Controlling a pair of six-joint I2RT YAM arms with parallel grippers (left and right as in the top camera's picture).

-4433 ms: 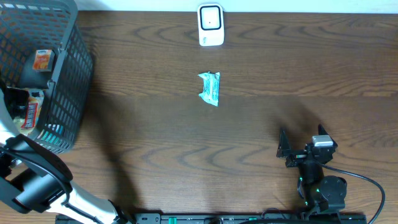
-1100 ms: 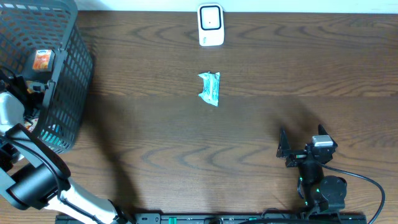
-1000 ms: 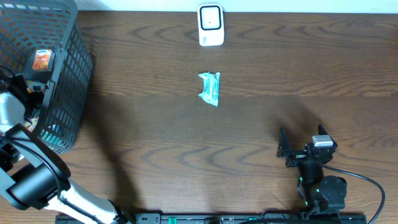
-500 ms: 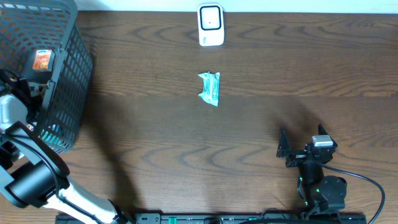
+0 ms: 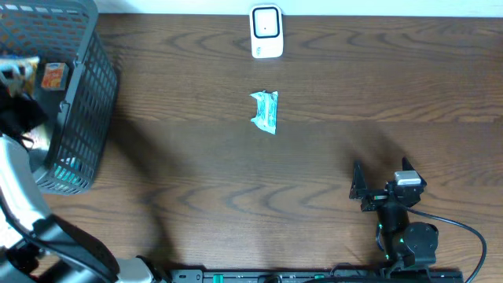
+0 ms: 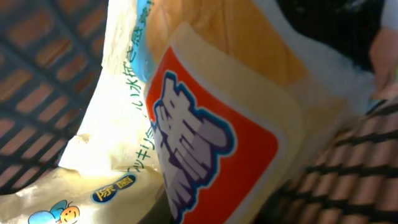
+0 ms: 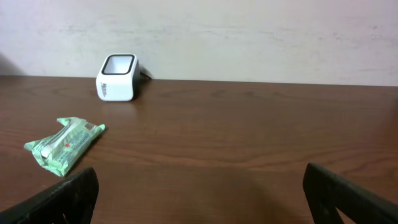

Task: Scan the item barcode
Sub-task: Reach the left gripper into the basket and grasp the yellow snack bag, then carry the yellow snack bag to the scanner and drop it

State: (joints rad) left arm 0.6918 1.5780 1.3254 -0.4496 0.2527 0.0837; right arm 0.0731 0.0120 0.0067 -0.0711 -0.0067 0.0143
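The left gripper (image 5: 18, 85) had snapped shut a moment earlier on a cream wipes packet (image 6: 205, 124) with an orange-red label. It had since raised the packet within the grey basket (image 5: 78, 102) at the worktop's left end. So the item looked to be in hand, though well apart from the white scanner (image 5: 266, 31), while the right gripper (image 7: 199, 196) sat wide open, holding nothing.

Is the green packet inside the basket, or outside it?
Outside. The green packet lies on the bare table, well apart from the basket, near the white scanner.
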